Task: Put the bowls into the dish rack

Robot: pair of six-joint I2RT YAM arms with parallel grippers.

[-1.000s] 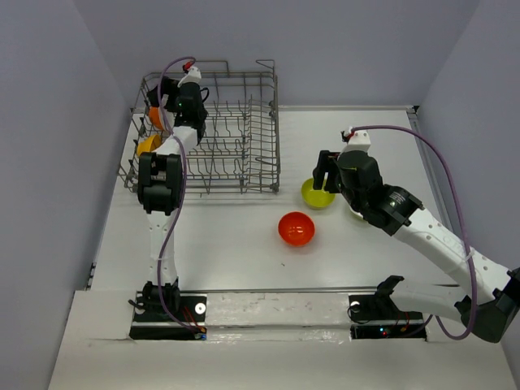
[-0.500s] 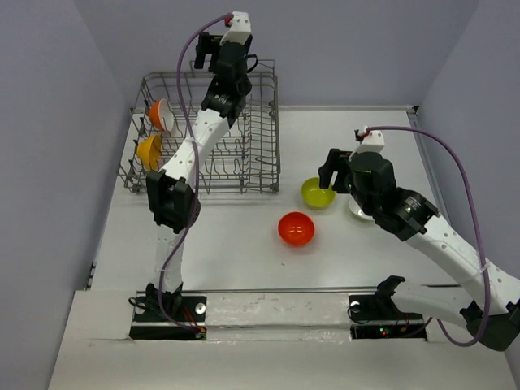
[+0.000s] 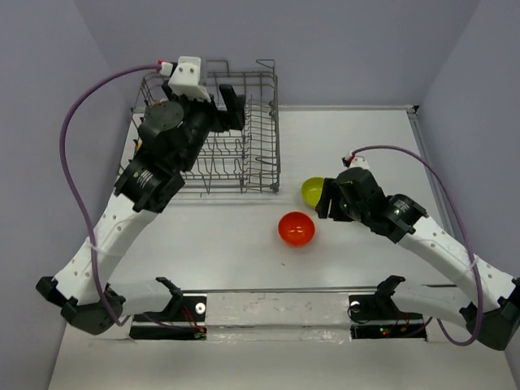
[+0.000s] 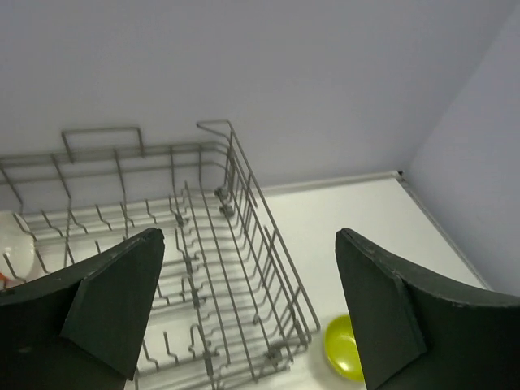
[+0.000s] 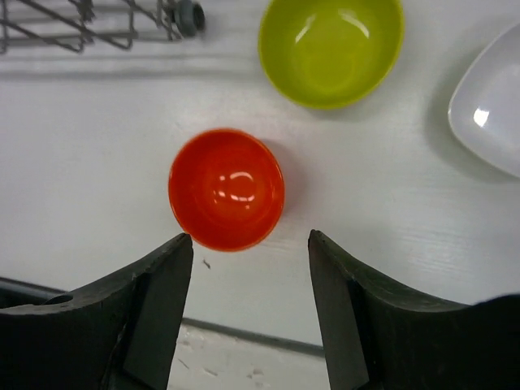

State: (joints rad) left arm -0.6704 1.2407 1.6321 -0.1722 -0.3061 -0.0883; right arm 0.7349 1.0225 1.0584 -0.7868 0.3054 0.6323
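Note:
The grey wire dish rack (image 3: 256, 154) stands at the back left. My left gripper (image 3: 231, 104) hangs open and empty above it; its wrist view looks down into the rack (image 4: 203, 268), with a white bowl with an orange outside (image 4: 12, 253) at the left edge. The red-orange bowl (image 3: 296, 228) and lime green bowl (image 3: 311, 190) sit on the table. My right gripper (image 3: 327, 200) is open and empty above the table, with the red-orange bowl (image 5: 227, 188) just beyond its fingertips. The lime green bowl (image 5: 331, 49) and white bowl (image 5: 491, 101) lie farther off. The yellow-orange bowl is hidden.
The rack's near right corner (image 5: 97, 20) shows in the right wrist view. The lime green bowl (image 4: 345, 348) lies just outside that corner. Grey walls close in the table at the back and both sides. My left arm covers the rack's left part in the top view.
My left arm has swung up, its gripper turning and rising high above the rack. My right gripper has moved nearer, from the lime green bowl toward the red-orange bowl.

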